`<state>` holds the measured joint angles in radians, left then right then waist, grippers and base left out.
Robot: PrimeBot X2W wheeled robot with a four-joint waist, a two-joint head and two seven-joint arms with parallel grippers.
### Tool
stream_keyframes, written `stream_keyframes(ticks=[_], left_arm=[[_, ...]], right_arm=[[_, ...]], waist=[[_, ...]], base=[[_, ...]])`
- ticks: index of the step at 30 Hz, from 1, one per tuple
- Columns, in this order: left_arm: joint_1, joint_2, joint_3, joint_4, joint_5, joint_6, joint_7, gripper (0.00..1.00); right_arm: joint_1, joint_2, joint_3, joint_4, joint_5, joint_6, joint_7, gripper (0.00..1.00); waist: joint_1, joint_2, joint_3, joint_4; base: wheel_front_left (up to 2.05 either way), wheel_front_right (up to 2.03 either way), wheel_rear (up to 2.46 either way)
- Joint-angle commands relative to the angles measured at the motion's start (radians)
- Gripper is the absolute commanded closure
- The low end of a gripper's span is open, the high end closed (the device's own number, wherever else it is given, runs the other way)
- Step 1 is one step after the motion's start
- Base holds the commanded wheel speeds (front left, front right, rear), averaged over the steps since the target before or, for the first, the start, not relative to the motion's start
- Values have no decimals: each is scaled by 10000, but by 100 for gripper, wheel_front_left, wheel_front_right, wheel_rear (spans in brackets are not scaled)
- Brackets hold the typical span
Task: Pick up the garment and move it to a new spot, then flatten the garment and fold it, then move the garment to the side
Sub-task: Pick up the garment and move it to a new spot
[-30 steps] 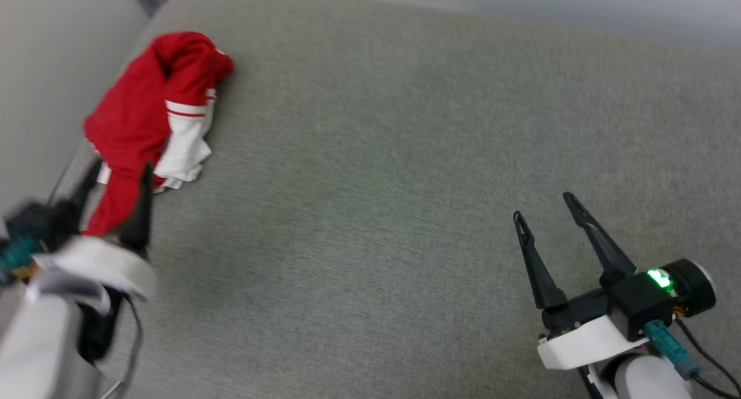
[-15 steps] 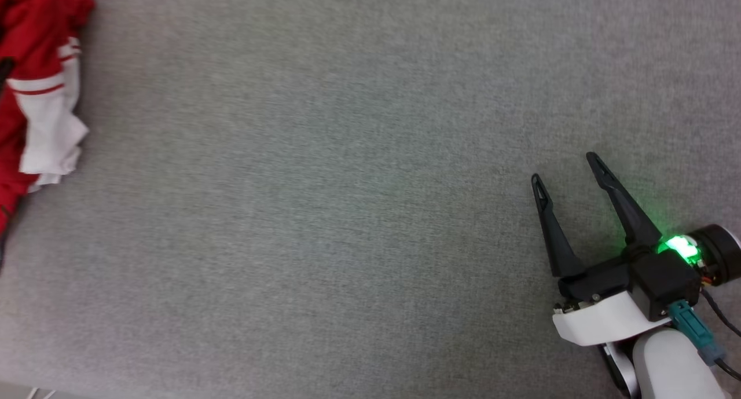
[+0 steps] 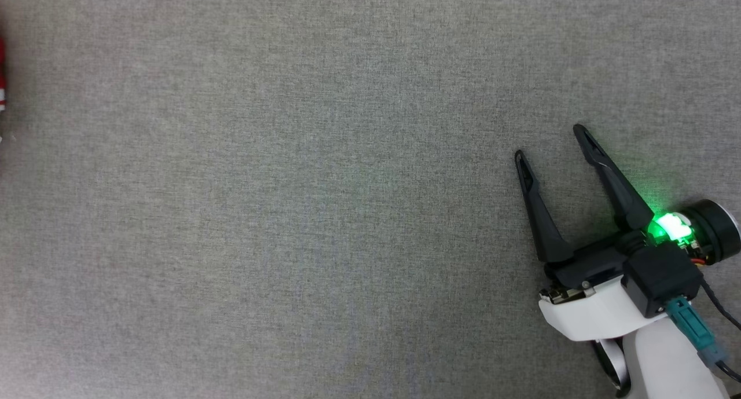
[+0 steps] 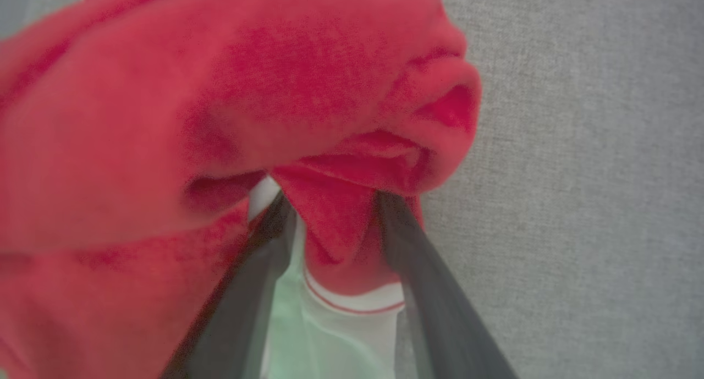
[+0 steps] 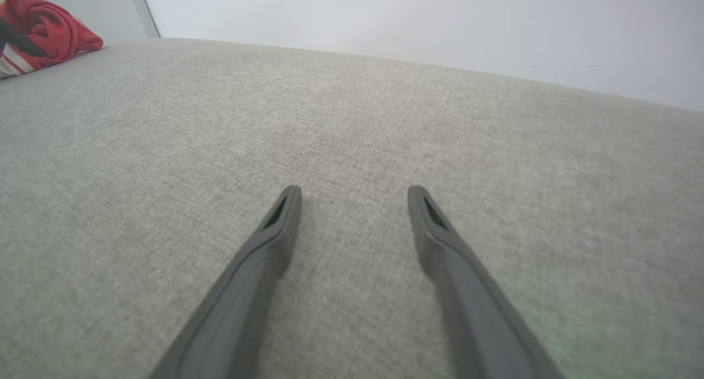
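Observation:
The garment [image 4: 247, 93] is a bunched red jersey with white, red-striped trim, lying on the grey fabric surface [image 3: 289, 213]. In the left wrist view my left gripper [image 4: 330, 203] has its two dark fingers pushed in on either side of a red fold. The jaws stand apart and their tips are hidden under the cloth. From the right wrist the garment [image 5: 47, 24] sits far off at the surface's back left corner, with a dark finger [image 5: 19, 40] across it. A red sliver of the garment [image 3: 2, 74] touches the head view's left edge. My right gripper [image 3: 549, 141] [image 5: 355, 192] rests open and empty on bare surface.
The grey surface ends at a rounded far edge against a pale wall [image 5: 385, 16]. A dark vertical strip [image 5: 142, 7] runs down the wall near the garment. Wide bare fabric lies between my right gripper and the garment.
The head camera has swung, so the garment and left gripper have slid out past the view's left edge. The right gripper stays open but has come down lower.

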<state>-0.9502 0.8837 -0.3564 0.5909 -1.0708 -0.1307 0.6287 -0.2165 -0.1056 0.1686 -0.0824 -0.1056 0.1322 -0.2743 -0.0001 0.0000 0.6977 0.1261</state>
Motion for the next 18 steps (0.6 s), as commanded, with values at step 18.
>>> stream_keyframes(ticks=[18], left_arm=[[-395, 1086, -1872, -1344, 712, 22, -3962, 100]], right_arm=[[545, 262, -59, 1483, 172, -18, 89, 0]], waist=[[1, 0, -3224, -329]], base=[[0, 0, 0]])
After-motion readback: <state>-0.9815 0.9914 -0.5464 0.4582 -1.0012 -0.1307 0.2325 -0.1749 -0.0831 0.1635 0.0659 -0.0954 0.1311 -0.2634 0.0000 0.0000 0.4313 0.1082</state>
